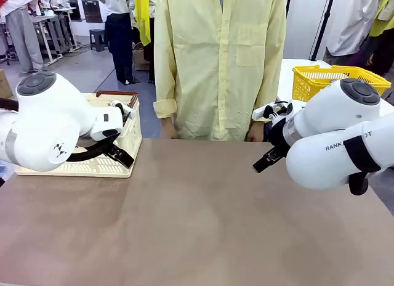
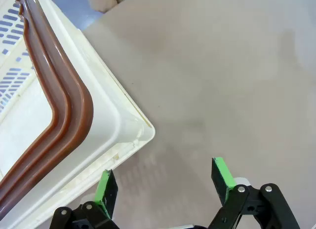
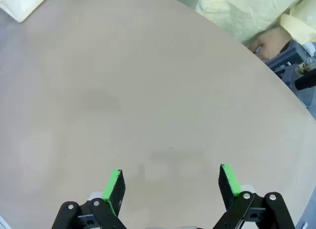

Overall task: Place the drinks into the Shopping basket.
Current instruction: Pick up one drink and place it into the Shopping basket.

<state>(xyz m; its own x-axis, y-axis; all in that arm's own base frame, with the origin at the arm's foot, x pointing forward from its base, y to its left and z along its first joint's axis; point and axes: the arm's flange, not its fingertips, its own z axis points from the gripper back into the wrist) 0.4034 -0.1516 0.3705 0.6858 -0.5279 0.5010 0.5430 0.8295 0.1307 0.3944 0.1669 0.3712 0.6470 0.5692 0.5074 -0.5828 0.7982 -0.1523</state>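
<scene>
Brown table (image 1: 197, 224) stretches toward a person (image 1: 218, 64) at its far edge, yellow mesh basket (image 1: 317, 82) behind. My left gripper (image 2: 163, 172) hangs released beside a corner of the Shopping basket (image 2: 111, 120), on the table's left; my right gripper (image 3: 170, 173), released too, over open tabletop.

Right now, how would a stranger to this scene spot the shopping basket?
Start at the brown table and go to its far left corner, behind the white left arm. The Shopping basket there is cream-white perforated plastic with a dark red-brown rim, unlike the yellow mesh basket at far right.
</scene>
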